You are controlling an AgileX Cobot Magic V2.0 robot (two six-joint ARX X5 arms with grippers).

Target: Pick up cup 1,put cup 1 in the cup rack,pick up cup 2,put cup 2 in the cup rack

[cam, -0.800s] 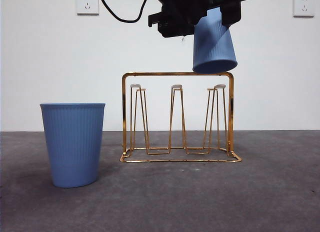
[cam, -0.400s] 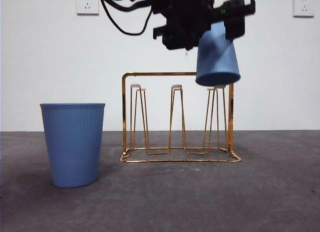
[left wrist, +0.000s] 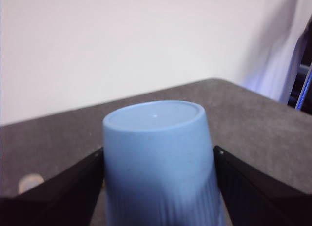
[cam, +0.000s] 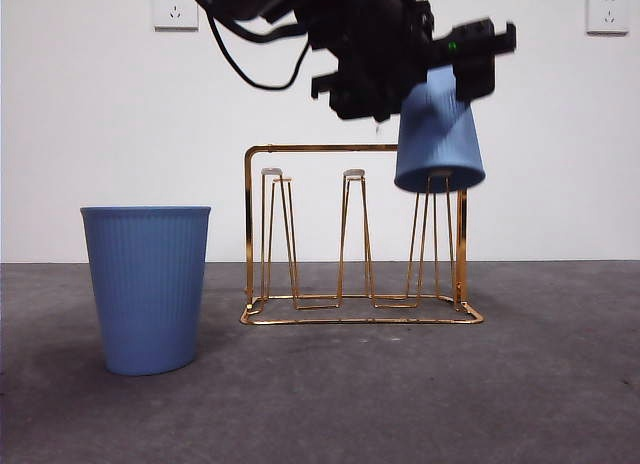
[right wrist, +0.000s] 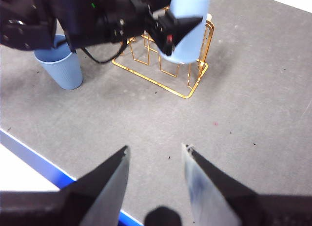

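Note:
My left gripper (cam: 445, 59) is shut on a blue ribbed cup (cam: 438, 134), held upside down over the rightmost peg of the gold wire cup rack (cam: 355, 234). The cup's rim is level with the peg's white tip, just below the rack's top bar. In the left wrist view the cup (left wrist: 158, 158) fills the space between my black jaws, base upward. A second blue cup (cam: 147, 287) stands upright on the table left of the rack. My right gripper (right wrist: 156, 160) hangs open high above the table, away from the rack (right wrist: 168, 60) and the standing cup (right wrist: 62, 65).
The dark grey table (cam: 400, 394) runs to a blue-taped edge (right wrist: 44, 162) under my right arm. A white wall with sockets (cam: 175, 6) stands behind the rack. The left arm's black body and cable (cam: 300, 34) hang over the rack's middle pegs.
The left gripper has lowered the upside-down cup, from above the rack's top bar down onto the rightmost peg's tip, shifting slightly right. The standing cup has stayed put.

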